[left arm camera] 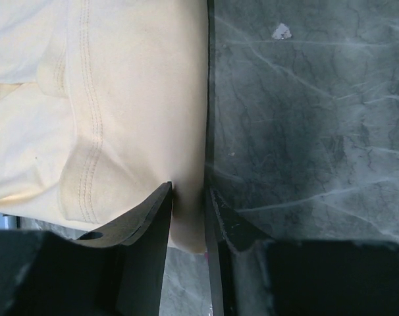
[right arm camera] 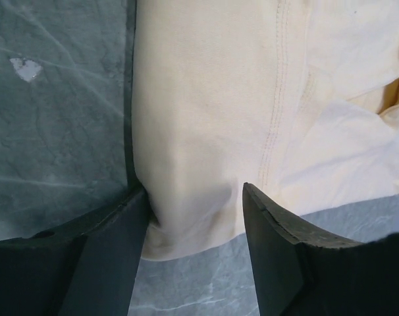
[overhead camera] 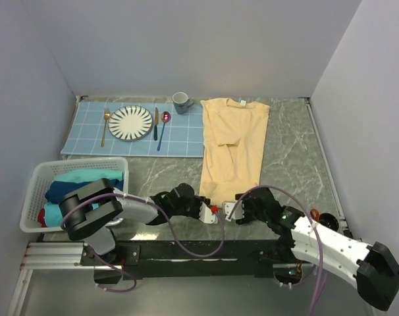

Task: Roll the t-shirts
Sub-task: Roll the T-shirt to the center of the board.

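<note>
A pale yellow-tan t-shirt [overhead camera: 234, 141] lies folded lengthwise on the marble table, its collar at the far end and its hem nearest the arms. My left gripper [overhead camera: 211, 212] is at the hem's left corner. In the left wrist view its jaws [left arm camera: 190, 191] stand narrow, around the t-shirt's [left arm camera: 120, 99] edge, not yet closed on it. At the hem's right corner my right gripper [overhead camera: 230, 210] stands wide. In its wrist view the gripper [right arm camera: 195, 191] straddles a bunched bit of the t-shirt [right arm camera: 212, 99], which touches only the left finger [right arm camera: 114, 237]. Teal [overhead camera: 78, 176] and navy [overhead camera: 68, 191] t-shirts lie in the basket.
A white basket [overhead camera: 35, 191] of clothes stands at the near left. At the back left a blue grid placemat [overhead camera: 186, 138] holds a plate [overhead camera: 130, 122], cutlery and a mug [overhead camera: 181, 102]. Walls close in the table on three sides.
</note>
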Robot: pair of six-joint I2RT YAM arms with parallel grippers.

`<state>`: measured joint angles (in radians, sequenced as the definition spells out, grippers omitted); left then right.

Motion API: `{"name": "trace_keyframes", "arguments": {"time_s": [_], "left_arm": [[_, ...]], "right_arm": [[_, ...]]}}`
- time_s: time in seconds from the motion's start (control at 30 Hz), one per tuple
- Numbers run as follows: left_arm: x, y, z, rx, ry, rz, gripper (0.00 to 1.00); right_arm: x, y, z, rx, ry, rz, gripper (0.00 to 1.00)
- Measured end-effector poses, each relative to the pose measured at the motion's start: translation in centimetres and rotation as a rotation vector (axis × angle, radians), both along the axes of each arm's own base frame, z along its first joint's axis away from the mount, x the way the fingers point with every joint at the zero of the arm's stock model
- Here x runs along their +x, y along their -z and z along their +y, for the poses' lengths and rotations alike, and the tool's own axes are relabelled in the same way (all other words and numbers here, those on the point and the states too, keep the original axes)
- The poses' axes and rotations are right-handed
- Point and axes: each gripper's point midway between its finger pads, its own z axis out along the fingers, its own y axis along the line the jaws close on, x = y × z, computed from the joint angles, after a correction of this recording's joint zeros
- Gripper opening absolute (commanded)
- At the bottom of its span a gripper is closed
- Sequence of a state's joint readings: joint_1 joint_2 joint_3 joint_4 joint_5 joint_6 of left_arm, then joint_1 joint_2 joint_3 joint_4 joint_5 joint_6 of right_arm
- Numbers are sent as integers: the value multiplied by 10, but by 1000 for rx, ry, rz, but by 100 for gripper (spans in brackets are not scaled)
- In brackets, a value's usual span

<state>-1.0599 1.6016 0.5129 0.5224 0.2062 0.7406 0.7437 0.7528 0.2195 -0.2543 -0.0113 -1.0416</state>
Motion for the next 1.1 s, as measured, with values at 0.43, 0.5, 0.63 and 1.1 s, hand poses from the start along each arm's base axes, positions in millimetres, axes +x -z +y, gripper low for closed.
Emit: {"name": "trace_keyframes", "arguments": {"time_s": [0.43, 0.5, 0.63, 1.1], "left_arm": [[4, 1, -7, 8, -13, 31, 28], [6, 1, -9, 9, -16, 36, 27], [10, 2, -11, 15, -25, 44, 20], [16, -16, 1, 61, 37, 246, 8]], "right_arm": [[-14, 15, -6, -51, -89, 9, 21], [-13, 16, -6, -61, -86, 25, 11], [-13, 16, -6, -65, -80, 34, 2], [-24, -20, -3, 69, -52, 115, 0]]}}
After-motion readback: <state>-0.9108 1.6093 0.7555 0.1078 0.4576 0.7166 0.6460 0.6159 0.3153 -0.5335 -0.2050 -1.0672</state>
